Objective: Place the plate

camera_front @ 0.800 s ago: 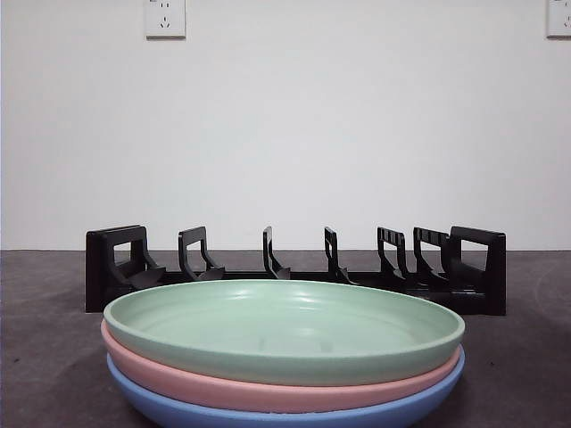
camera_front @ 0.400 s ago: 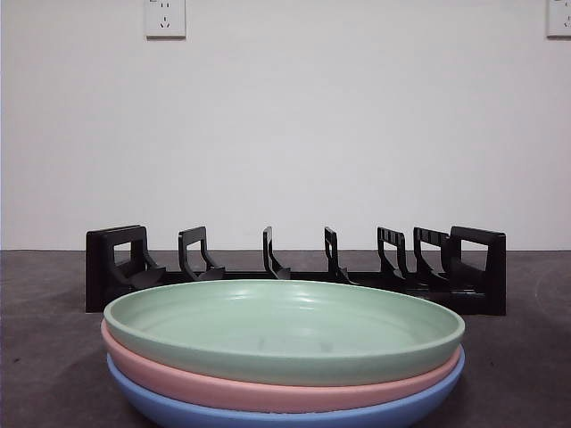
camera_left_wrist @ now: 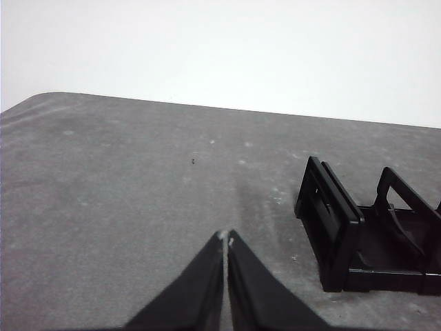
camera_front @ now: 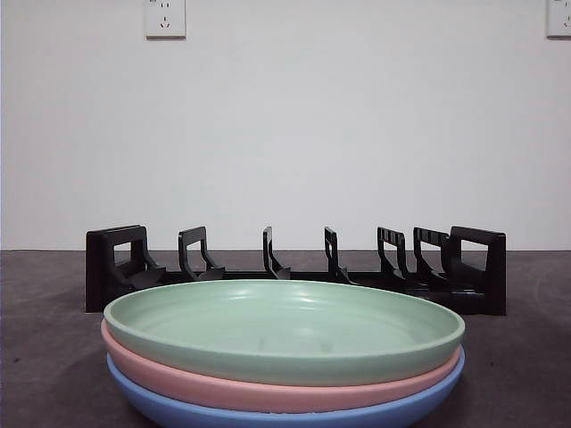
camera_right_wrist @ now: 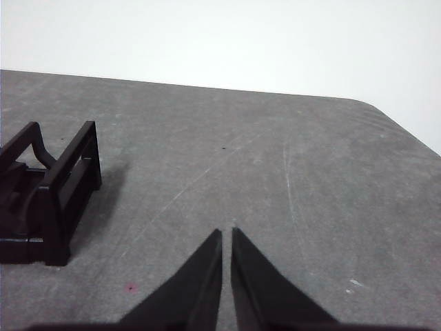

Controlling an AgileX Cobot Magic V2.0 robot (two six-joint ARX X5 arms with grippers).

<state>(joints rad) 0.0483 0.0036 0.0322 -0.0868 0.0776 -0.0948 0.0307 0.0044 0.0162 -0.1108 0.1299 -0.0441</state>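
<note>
Three plates are stacked close to the front camera: a green plate [camera_front: 284, 328] on top, a pink plate [camera_front: 268, 390] under it and a blue plate [camera_front: 285, 415] at the bottom. Behind the stack stands a black slotted dish rack [camera_front: 294, 267]. One end of the rack [camera_left_wrist: 365, 238] shows in the left wrist view, the other end of the rack [camera_right_wrist: 48, 200] in the right wrist view. My left gripper [camera_left_wrist: 226, 238] is shut and empty above bare table. My right gripper [camera_right_wrist: 227, 233] is also shut and empty. Neither gripper shows in the front view.
The grey table [camera_front: 45, 357] stretches around the plates and rack, with a white wall behind. Its rounded far corners show in both wrist views.
</note>
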